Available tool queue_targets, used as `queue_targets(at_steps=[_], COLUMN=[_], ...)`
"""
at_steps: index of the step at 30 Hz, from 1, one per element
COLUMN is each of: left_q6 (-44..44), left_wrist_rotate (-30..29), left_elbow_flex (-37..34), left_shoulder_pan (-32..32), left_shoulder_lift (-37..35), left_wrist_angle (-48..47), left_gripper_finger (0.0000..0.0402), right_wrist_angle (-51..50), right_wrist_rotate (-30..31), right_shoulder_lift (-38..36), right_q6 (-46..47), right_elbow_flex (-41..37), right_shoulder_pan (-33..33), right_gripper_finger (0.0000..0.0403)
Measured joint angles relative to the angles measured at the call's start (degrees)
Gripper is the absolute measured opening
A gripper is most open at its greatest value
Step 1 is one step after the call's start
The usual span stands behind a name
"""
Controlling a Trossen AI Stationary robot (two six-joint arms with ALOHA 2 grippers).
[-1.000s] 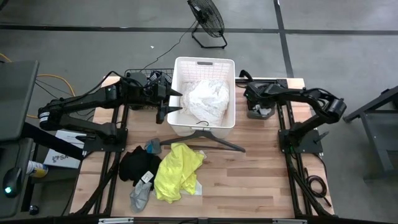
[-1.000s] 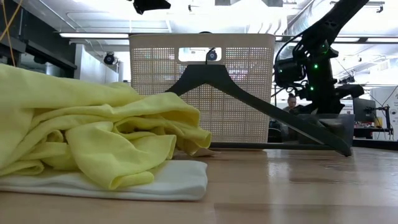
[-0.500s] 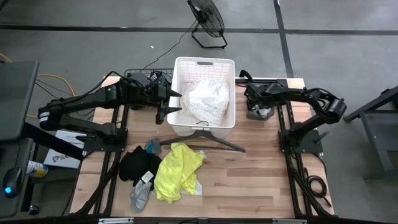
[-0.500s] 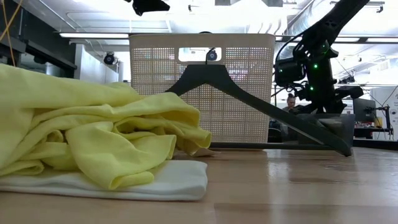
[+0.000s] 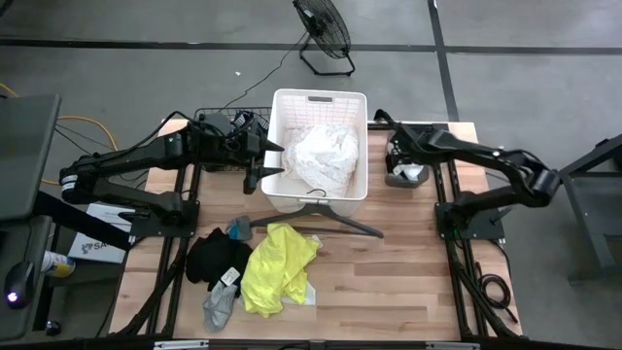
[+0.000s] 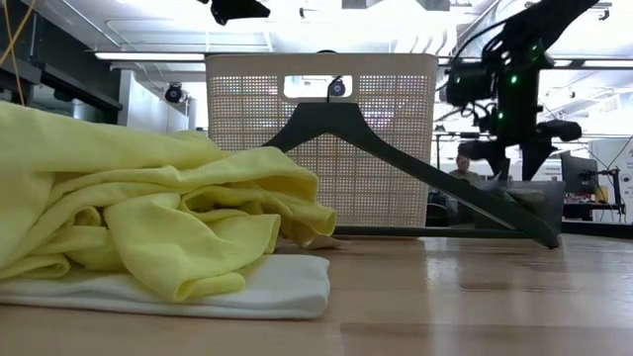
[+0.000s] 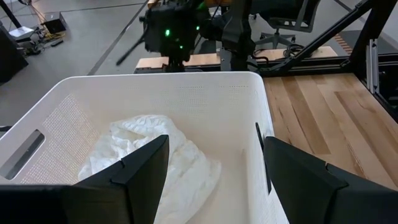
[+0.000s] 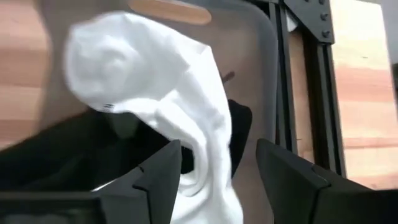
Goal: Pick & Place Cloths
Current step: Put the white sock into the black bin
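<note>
High view: left gripper (image 5: 264, 163) hovers at the basket (image 5: 288, 199) rim, jaws apart and empty. Neon yellow cloth (image 5: 277, 264) and black cloths (image 5: 216, 261) lie on the table (image 5: 389, 282). Right gripper (image 8: 217, 168), jaws apart, is over a small bin (image 5: 406, 176), white cloth (image 8: 161, 118) directly below: release step. Next move: probably fetch another cloth.
</note>
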Motion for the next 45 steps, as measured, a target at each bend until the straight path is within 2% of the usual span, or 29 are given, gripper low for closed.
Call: queue_targets(at_steps=[7, 11, 16, 22, 28, 35, 40, 45], left_q6=[-0.1, -0.2, -0.2, -0.5, -0.5, -0.7, -1.3, -1.3], left_wrist_rotate=[0.0, 0.0, 0.0, 0.0, 0.0, 0.0, 0.1, 0.1], left_elbow_flex=[0.0, 0.0, 0.0, 0.0, 0.0, 0.0, -0.1, -0.1], left_shoulder_pan=[0.0, 0.0, 0.0, 0.0, 0.0, 0.0, 0.0, 0.0], left_shoulder_lift=[0.0, 0.0, 0.0, 0.0, 0.2, 0.2, 0.2, 0.2], left_wrist_angle=[0.7, 0.9, 0.6, 0.6, 0.6, 0.6, 0.2, 0.1], left_gripper_finger=[0.0259, 0.0259, 0.0259, 0.0259, 0.0259, 0.0259, 0.0259, 0.0259], right_wrist_angle=[3.5, 8.3, 16.8, 22.4, 22.3, 19.8, 15.8, 14.3], right_wrist_rotate=[-6.0, -8.8, -12.7, -13.7, -16.3, -16.1, -12.0, -7.3], right_shoulder_lift=[-6.7, -8.5, -8.5, -8.5, -6.3, 1.4, 5.1, 5.5], right_q6=[-2.6, -5.1, -10.1, -14.7, -14.6, -14.0, -9.3, -5.8], right_elbow_flex=[0.0, 0.0, 0.0, 0.0, 0.0, 0.0, 0.0, 0.0], right_shoulder_pan=[0.4, 2.6, 6.4, 10.2, 12.0, 11.9, 10.2, 8.7], right_gripper_finger=[0.0200, 0.0177, 0.0116, 0.0014, 0.0003, 0.0004, 0.0004, 0.0004])
